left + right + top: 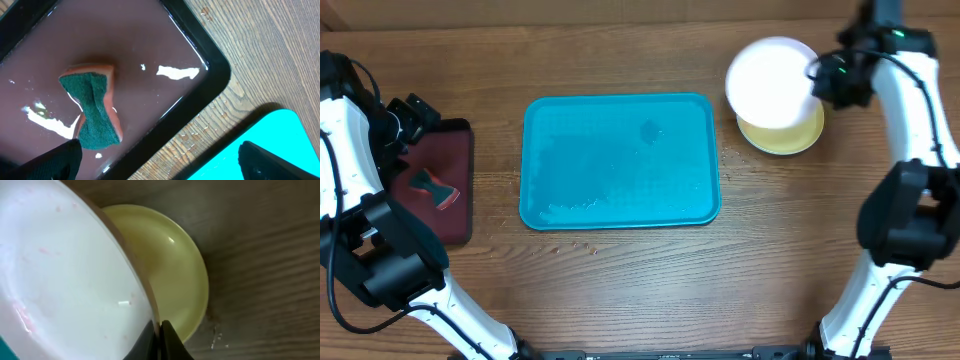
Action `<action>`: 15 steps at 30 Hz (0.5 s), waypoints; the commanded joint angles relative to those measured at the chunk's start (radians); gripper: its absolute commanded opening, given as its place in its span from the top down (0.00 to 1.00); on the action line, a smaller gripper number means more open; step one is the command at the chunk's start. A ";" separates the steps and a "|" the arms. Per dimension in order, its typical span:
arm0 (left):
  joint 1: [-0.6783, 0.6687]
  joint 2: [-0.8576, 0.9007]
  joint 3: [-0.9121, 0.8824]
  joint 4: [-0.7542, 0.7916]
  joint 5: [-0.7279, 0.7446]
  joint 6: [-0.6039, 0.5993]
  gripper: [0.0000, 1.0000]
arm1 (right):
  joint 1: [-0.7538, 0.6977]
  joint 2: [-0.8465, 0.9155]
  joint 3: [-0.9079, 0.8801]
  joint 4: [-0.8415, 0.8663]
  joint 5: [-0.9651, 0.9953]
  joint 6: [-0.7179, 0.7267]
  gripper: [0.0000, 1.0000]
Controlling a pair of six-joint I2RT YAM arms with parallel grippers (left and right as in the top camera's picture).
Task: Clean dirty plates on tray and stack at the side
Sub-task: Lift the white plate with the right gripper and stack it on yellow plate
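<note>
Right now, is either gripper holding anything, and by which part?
The right gripper pinches the white plate by its rim, over the yellow-green plate. The left gripper is open and holds nothing.

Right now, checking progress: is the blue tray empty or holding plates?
Empty. No plate lies on the tray; the white plate and yellow-green plate are beside it.

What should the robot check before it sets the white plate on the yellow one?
1. Right pincer pinching the white plate by its rim: ok.
2. White plate clean: not ok, faint pink marks show.
3. White plate centred over the yellow plate: not ok, it sits off to one side.
4. Turquoise tray free of plates: ok.
5. Left pincer open, not holding the sponge: ok.
</note>
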 commanded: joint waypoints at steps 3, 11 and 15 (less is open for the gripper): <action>0.003 -0.017 -0.004 0.001 0.012 0.019 0.00 | -0.063 -0.037 -0.135 0.077 -0.153 0.010 0.96; 0.003 -0.017 -0.004 0.001 0.011 0.019 0.00 | -0.070 -0.037 -0.219 0.157 -0.153 0.011 0.60; 0.003 -0.016 -0.004 0.001 0.011 0.019 0.00 | -0.070 -0.047 -0.198 0.125 -0.175 0.036 0.61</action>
